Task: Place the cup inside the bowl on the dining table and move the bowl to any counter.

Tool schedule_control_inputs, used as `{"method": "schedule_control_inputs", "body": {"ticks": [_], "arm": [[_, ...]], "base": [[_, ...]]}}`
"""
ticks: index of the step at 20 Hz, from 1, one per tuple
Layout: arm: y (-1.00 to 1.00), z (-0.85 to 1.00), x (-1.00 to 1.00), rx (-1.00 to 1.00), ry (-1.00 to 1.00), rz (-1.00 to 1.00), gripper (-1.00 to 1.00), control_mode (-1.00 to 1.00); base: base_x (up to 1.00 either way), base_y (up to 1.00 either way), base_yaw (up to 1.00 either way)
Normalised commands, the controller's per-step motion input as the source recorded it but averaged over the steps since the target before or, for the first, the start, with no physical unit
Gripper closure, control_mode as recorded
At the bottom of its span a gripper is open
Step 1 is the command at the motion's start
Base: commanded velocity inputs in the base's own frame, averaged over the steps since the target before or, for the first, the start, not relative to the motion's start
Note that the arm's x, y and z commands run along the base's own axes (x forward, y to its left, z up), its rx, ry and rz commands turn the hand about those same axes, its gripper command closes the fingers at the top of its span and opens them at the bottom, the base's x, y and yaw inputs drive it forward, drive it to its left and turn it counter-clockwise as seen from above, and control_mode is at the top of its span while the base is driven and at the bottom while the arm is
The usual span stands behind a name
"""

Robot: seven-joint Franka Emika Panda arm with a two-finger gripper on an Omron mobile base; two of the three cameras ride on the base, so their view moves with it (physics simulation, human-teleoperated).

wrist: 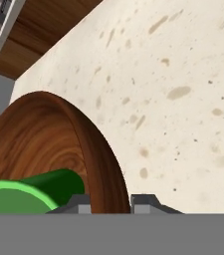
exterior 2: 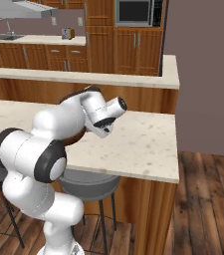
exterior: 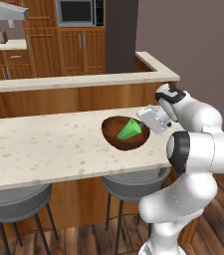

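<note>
Cup [exterior: 129,130], green, lies tipped on its side inside bowl [exterior: 125,133]. Bowl is tilted, its right side raised, above the table [exterior: 49,149] near the table's right end. Gripper [wrist: 111,203] clamped on bowl rim: in hand view one fingertip [wrist: 78,204] sits inside the wall, the other outside, wood between them. Arm reaches in from the right. Two stools [exterior: 133,187] stand under the table edge. Raised ledge [exterior: 78,82] runs behind the table.

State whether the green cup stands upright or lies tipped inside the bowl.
Tipped: the green cup lies on its side against the wooden bowl wall.
</note>
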Motion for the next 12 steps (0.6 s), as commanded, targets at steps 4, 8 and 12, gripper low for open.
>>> {"method": "schedule_control_inputs", "body": {"ticks": [4,8,12], "arm": [[0.0,0.0,-0.34,0.0,0.0,0.0,1.0,-1.0],[-0.01,0.0,-0.33,0.0,0.0,0.0,1.0,-1.0],[0.0,0.0,-0.07,0.0,0.0,0.0,1.0,-1.0]], "base": [[0.0,0.0,0.0],[0.0,0.0,0.0],[0.0,0.0,0.0]]}}
